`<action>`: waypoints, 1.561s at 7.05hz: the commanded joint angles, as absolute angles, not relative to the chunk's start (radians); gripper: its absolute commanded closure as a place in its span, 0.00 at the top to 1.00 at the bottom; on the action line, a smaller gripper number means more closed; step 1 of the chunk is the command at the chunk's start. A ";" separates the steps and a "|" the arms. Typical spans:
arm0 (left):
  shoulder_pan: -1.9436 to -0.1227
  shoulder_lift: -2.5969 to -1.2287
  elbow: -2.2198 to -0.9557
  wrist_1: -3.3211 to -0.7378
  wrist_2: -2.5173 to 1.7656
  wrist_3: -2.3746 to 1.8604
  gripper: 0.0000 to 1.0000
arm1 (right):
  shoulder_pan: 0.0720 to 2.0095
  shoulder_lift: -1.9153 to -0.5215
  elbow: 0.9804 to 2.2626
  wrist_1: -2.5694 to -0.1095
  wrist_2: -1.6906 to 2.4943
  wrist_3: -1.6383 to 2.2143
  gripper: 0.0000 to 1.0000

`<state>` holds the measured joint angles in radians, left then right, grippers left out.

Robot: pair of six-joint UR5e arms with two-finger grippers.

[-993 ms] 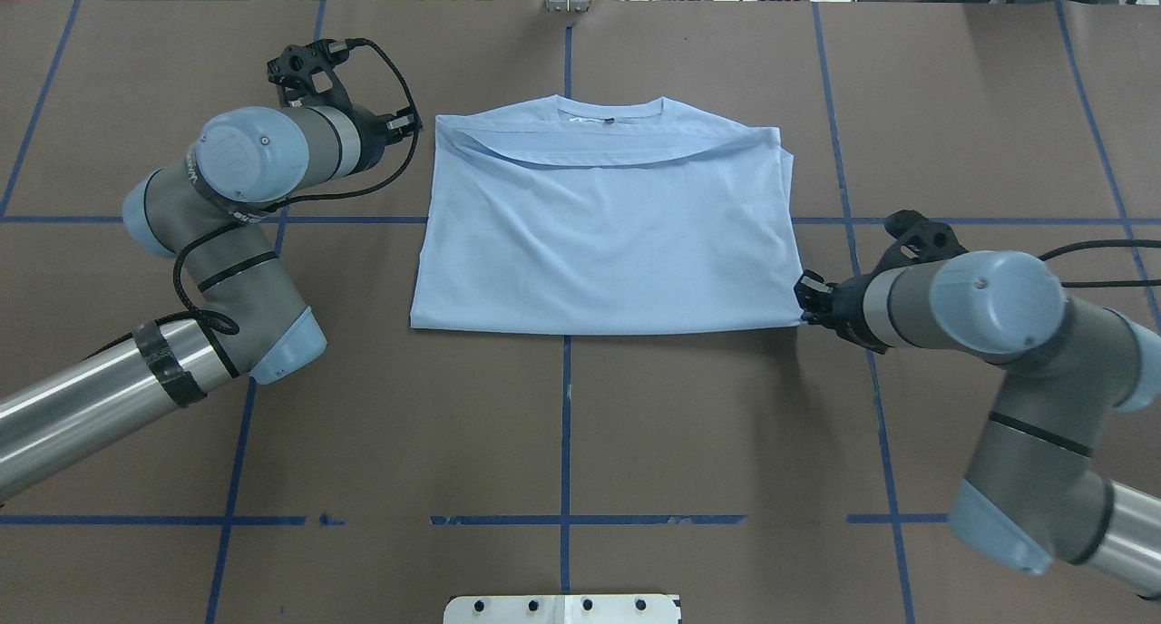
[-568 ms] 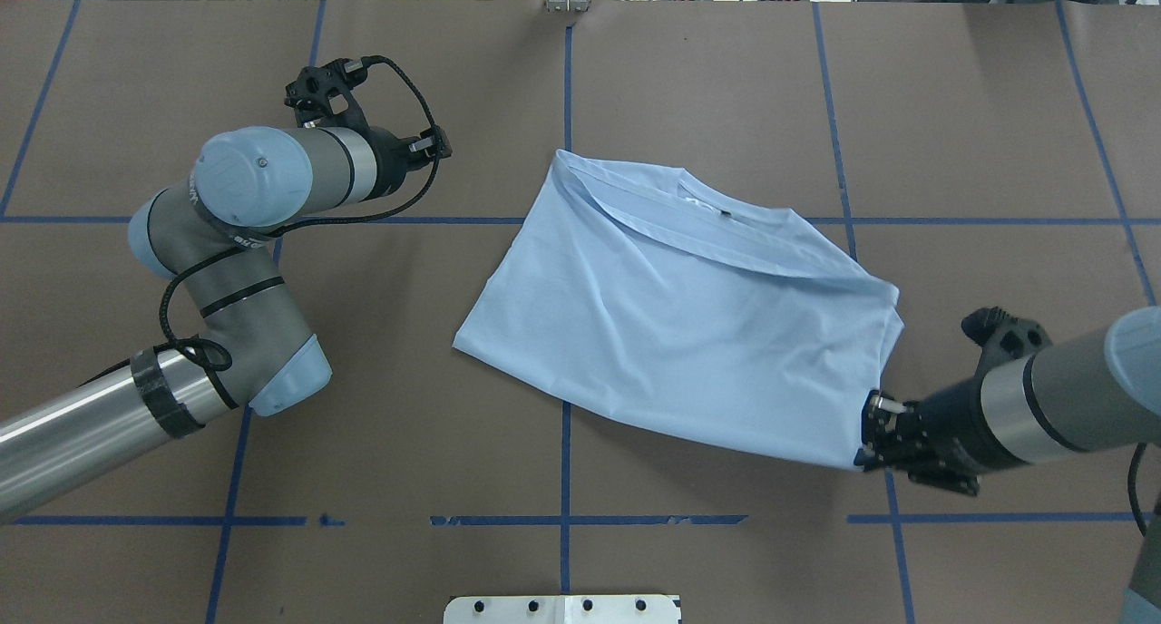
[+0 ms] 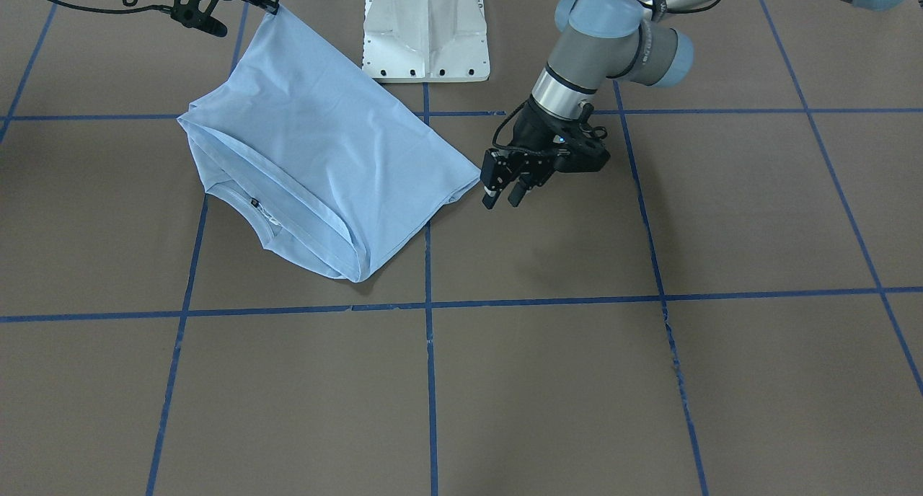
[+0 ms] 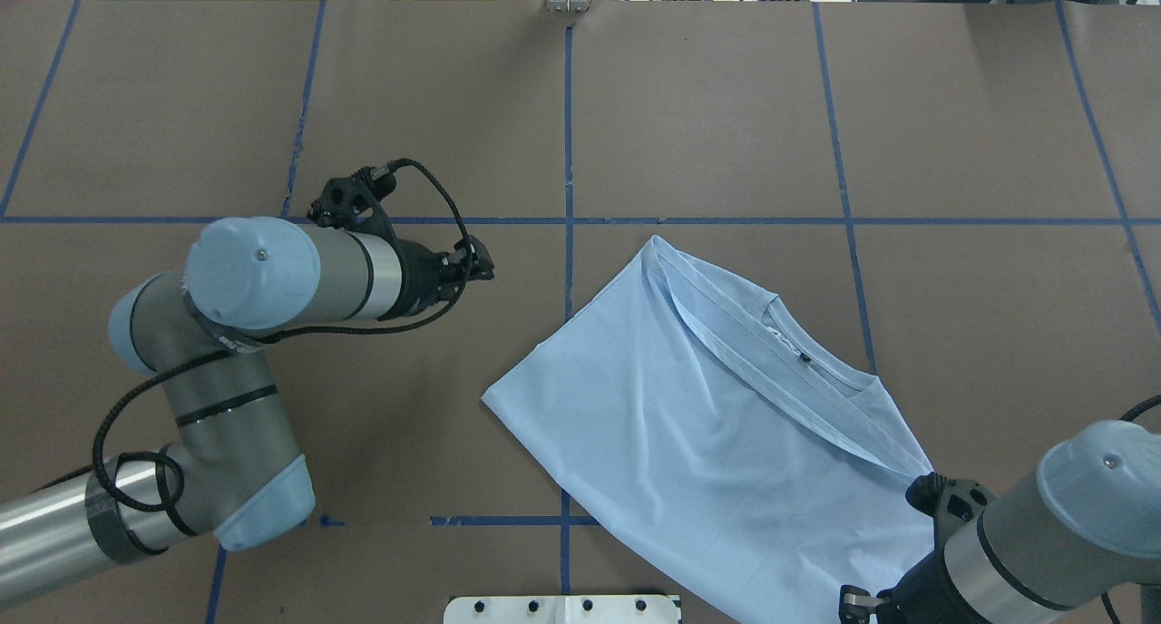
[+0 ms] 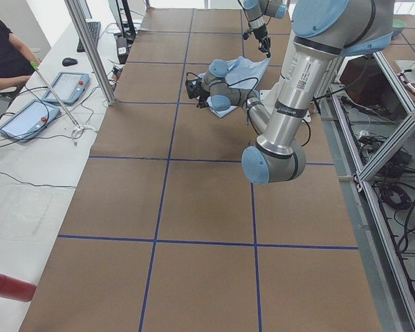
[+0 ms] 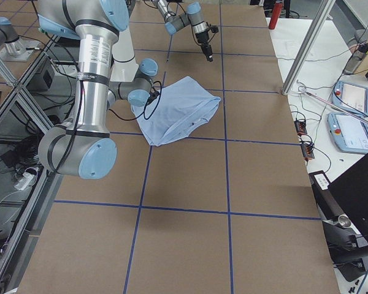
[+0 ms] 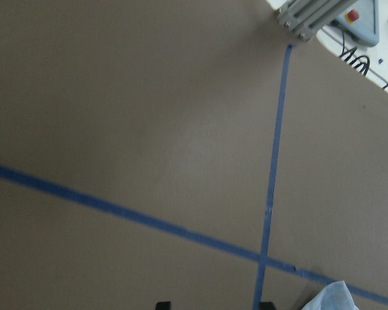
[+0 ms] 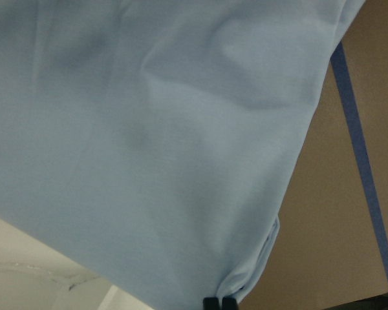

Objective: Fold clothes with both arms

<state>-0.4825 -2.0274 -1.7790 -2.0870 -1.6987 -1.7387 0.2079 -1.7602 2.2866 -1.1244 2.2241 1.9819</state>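
Note:
The light blue T-shirt lies folded and skewed on the brown table, collar and dark label facing up; it also shows in the front view. My right gripper is shut on the shirt's near right corner, next to the pedestal; the right wrist view shows its fingertips pinched on the fabric. In the front view this gripper holds the corner raised. My left gripper is open and empty, just left of the shirt's left corner. The chest print is hidden.
The white pedestal base stands at the table's near edge, close to the held corner. Blue tape lines grid the brown table. An operator and tablets are beside the table's far side.
My right gripper has dragged the shirt toward the robot and to the right, turning it askew. My left arm has moved nearer and toward the centre, still empty.

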 commanded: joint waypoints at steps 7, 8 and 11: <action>-0.356 -2.042 -1.726 -2.008 -1.684 -1.801 0.54 | 0.219 -1.759 2.276 -1.131 2.197 1.983 1.00; -0.351 -2.040 -1.723 -2.006 -1.686 -1.799 0.49 | 0.222 -1.759 2.275 -1.131 2.197 1.983 1.00; -0.347 -2.051 -1.694 -2.006 -1.686 -1.801 0.24 | 0.236 -1.759 2.275 -1.131 2.197 1.983 1.00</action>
